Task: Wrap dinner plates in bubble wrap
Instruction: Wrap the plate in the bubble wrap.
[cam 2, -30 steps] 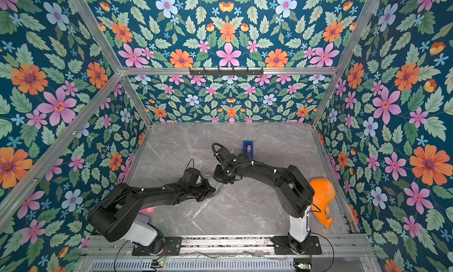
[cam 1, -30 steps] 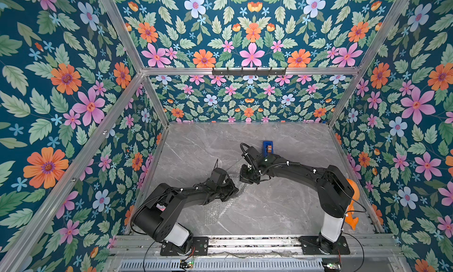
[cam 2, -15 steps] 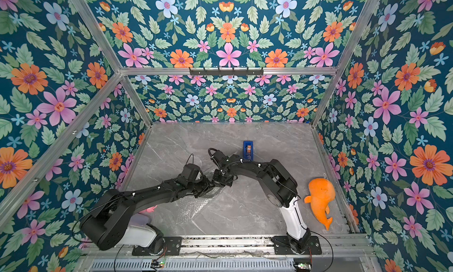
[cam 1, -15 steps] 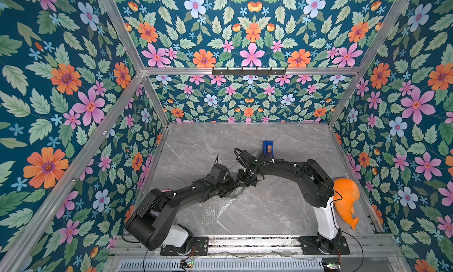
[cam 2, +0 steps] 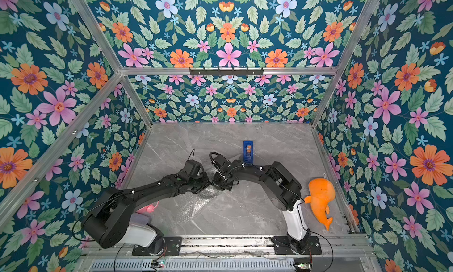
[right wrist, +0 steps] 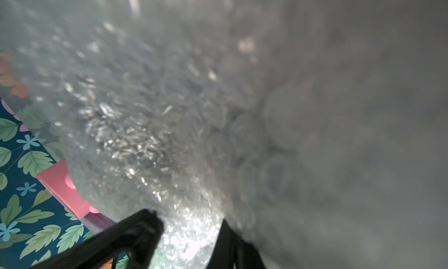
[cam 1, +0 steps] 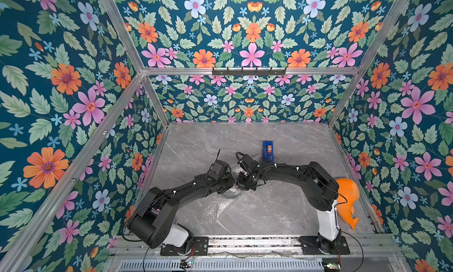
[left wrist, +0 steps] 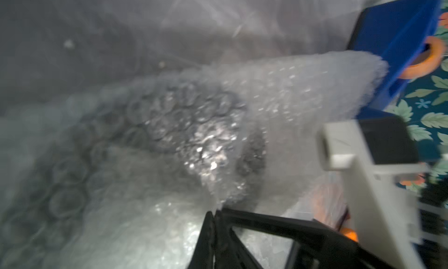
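My left hand (left wrist: 213, 213) pinches the bubble wrap (cam 1: 215, 207) tight, and my right hand (right wrist: 186, 221) clamps it too, mid counter (cam 1: 282, 209). The wrap trails toward seven o'clock, and the plate (left wrist: 184, 120) shows dark beneath it.

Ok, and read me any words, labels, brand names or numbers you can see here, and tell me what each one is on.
None can be read.
On the blue tape dispenser: no legible label in both top views, and it is blurred in the left wrist view.
On the pink object: plain face, no print visible.
On the bubble wrap and the orange whale toy: no markings.
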Action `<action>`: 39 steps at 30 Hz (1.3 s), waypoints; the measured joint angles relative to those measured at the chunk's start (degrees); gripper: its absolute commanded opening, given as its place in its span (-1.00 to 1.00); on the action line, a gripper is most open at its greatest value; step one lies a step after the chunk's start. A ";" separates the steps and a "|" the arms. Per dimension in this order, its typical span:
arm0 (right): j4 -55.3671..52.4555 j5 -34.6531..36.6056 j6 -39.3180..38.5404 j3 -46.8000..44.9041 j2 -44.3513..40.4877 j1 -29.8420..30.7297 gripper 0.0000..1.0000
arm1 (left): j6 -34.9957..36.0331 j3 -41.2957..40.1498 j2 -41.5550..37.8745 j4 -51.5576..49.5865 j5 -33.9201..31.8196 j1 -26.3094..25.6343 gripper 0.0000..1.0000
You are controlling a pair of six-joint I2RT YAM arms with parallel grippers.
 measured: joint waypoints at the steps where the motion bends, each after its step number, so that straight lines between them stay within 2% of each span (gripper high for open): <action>1: 0.02 0.00 0.07 0.00 0.00 0.00 -0.91 | -0.07 -0.39 0.00 0.11 0.11 0.00 -1.00; 4: -0.50 0.02 0.13 0.57 -0.02 0.00 -0.81 | -0.13 -0.94 0.50 0.70 0.31 0.13 -1.00; 7: -4.46 0.35 -1.75 3.13 -1.20 -0.94 -0.52 | 0.00 -1.20 1.62 1.29 0.57 0.52 -1.00; 11: -8.55 3.45 -5.64 5.79 -7.23 -6.16 -0.17 | 0.35 -1.84 1.90 1.27 0.76 0.72 -1.00; 14: -10.73 3.54 -9.03 7.19 -7.96 -11.30 -0.12 | 0.33 -2.05 1.90 1.33 0.90 0.85 -1.00; 18: -16.15 2.54 -14.53 13.53 -2.25 -14.47 -0.04 | 0.50 -2.21 2.14 1.77 1.03 1.01 -1.00; 22: -20.48 2.56 -19.41 21.11 3.23 -16.02 -0.04 | 0.61 -2.21 2.71 2.64 1.44 1.01 -1.00; 24: -21.57 2.78 -20.98 23.93 4.94 -17.07 -0.10 | 0.52 -2.29 2.84 2.97 1.60 1.05 -1.00; 27: -22.64 3.41 -22.05 26.91 7.04 -19.15 -0.22 | 0.70 -2.43 2.95 3.43 1.90 1.05 -1.00; 30: -23.50 3.72 -22.60 29.44 9.46 -20.85 -0.25 | 0.74 -2.54 2.95 3.67 1.99 1.05 -1.00; 35: -25.75 3.10 -23.93 35.08 13.94 -20.96 -0.37 | 0.83 -2.73 2.93 4.13 2.01 1.05 -1.00; 39: -27.71 3.19 -25.00 40.11 17.27 -21.14 -0.63 | 0.68 -2.84 2.95 4.28 1.99 1.05 -1.00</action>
